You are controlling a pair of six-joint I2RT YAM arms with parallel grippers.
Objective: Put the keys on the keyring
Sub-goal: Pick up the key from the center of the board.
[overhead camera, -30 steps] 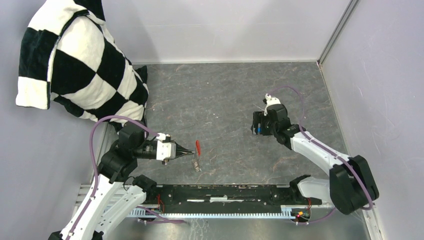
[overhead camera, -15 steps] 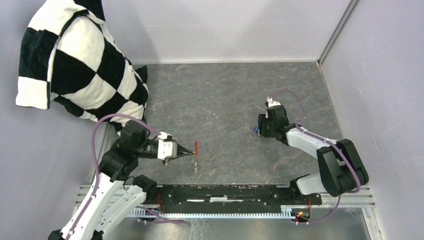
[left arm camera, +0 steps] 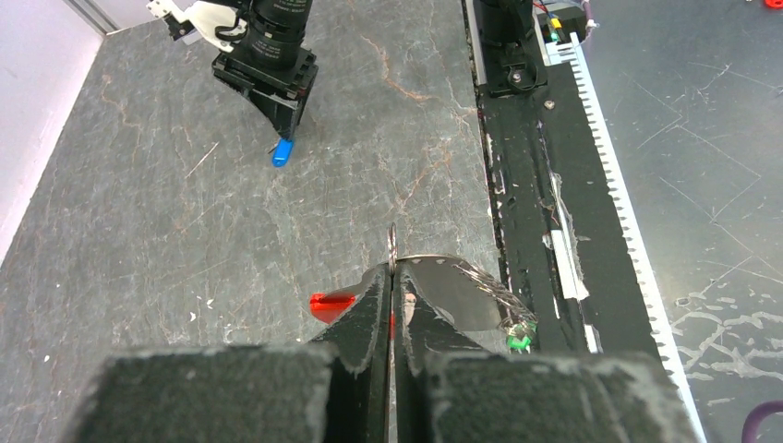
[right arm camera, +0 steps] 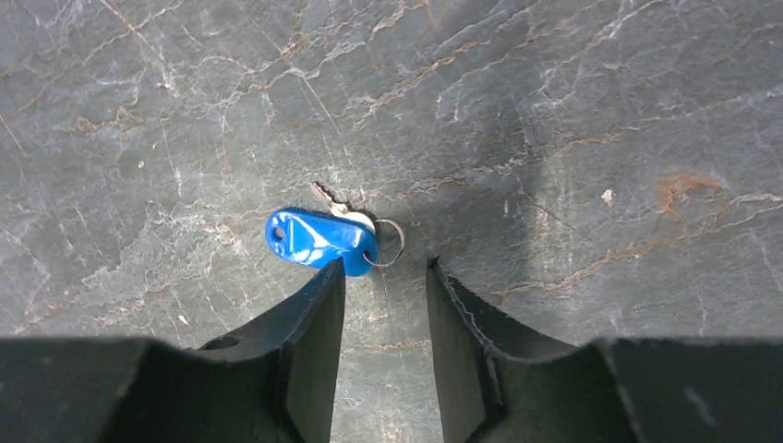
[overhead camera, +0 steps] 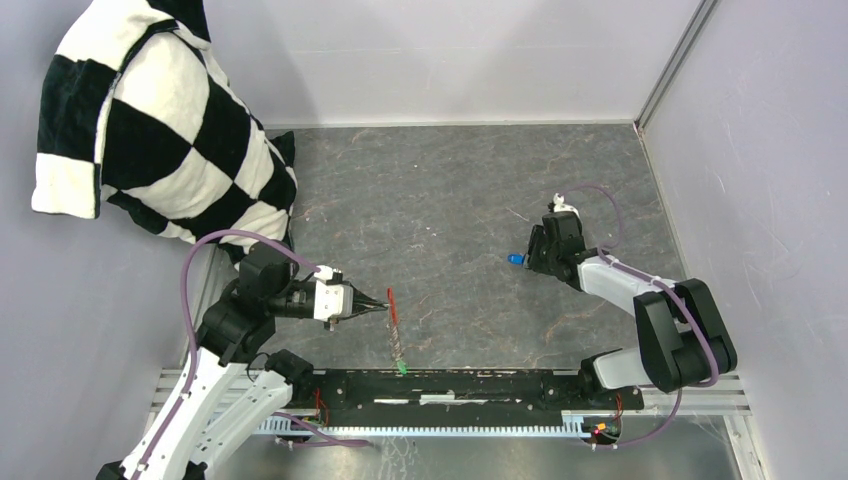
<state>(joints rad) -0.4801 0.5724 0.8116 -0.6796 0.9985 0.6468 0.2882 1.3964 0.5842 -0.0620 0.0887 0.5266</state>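
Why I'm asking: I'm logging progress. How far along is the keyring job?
Seemingly done: the green key dangles below the keyring, apparently attached. In hand: the left hand, shut, pinches the keyring. Left: the blue key lies loose on the table at the open right hand, not gripped, not yet threaded on.

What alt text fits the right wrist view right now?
A blue key with a small ring lies flat on the grey table, just beyond the open jaws. One jaw tip appears to touch the key's head; nothing sits between the jaws.
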